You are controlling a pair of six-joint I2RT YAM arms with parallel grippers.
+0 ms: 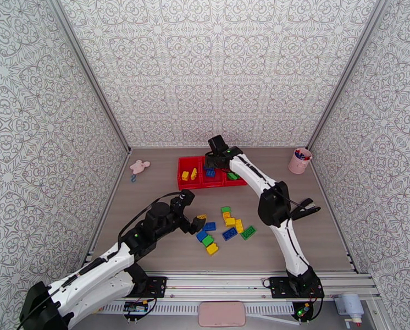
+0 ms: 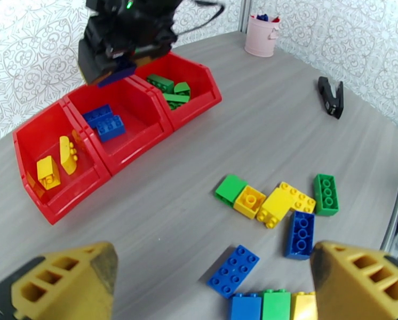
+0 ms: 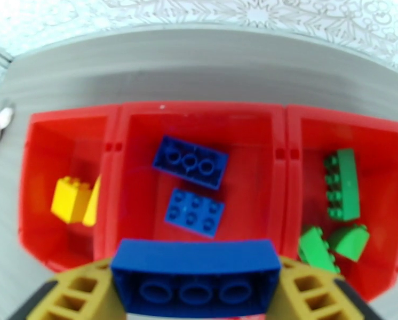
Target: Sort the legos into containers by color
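Red tray: moulded plastic, glossy, light glints on rims & inner walls. Loose bricks: hard smooth plastic w/ soft sheen. Same for the blue brick btwn the right gripper fingers. Those fingers & the left gripper ones: mustard-yellow plastic, matt, w/ open cells moulded thru. Tabletop: grey wood-grain finish, matt, fine streaks, looks like laminate. Walls: flat matt printed pattern, material unclear. Near-edge rail & corner posts: bare alu. profile, dull satin. Right arm shell: white glossy plastic. Its joints: black, semi-matt. Pink cup: smooth, low sheen.
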